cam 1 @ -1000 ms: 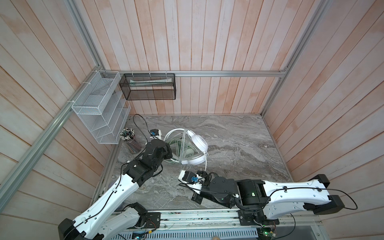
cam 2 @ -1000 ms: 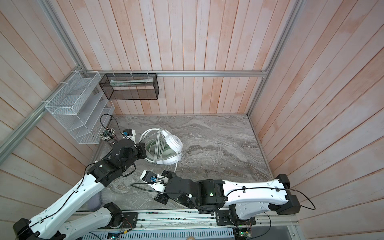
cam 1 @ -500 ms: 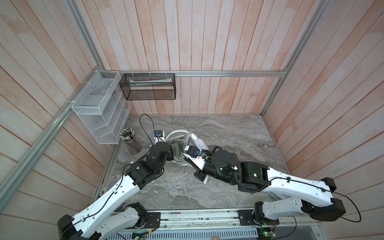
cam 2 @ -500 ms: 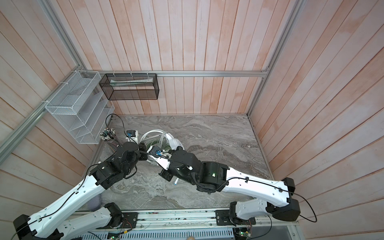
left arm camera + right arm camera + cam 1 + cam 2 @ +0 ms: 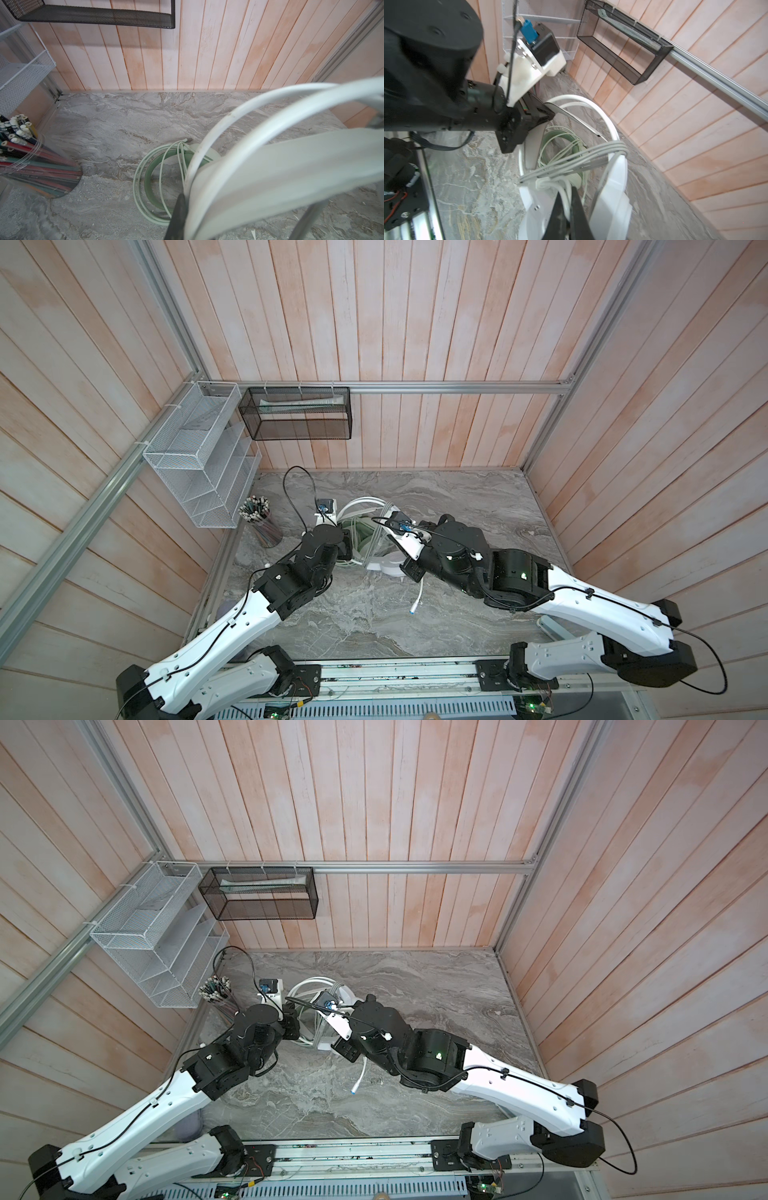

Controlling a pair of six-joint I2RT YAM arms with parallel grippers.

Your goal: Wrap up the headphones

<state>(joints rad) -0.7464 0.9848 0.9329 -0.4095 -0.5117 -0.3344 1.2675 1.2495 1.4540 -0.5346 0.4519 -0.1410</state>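
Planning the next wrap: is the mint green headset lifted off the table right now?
No, in the left wrist view the mint green headset lies on the table, its cable in loops.

Grey veined stone tabletop (image 5: 457, 506), closed in by plank walls (image 5: 374, 323) on the left, far and right sides. At the far left, close to the wall: clear cup of coloured pencils (image 5: 266, 526), upright. Right of it, left of centre: mint green headset (image 5: 149, 176), flat on the stone, with its thin cable (image 5: 136, 185) coiled in loose loops around the band. Directly over that, held in a gripper: white headset (image 5: 388, 568), one earcup low on the near side, contact with the stone not clear. Nearer, toward the centre: free end of a white cable (image 5: 413, 608), plug tip resting on the stone.
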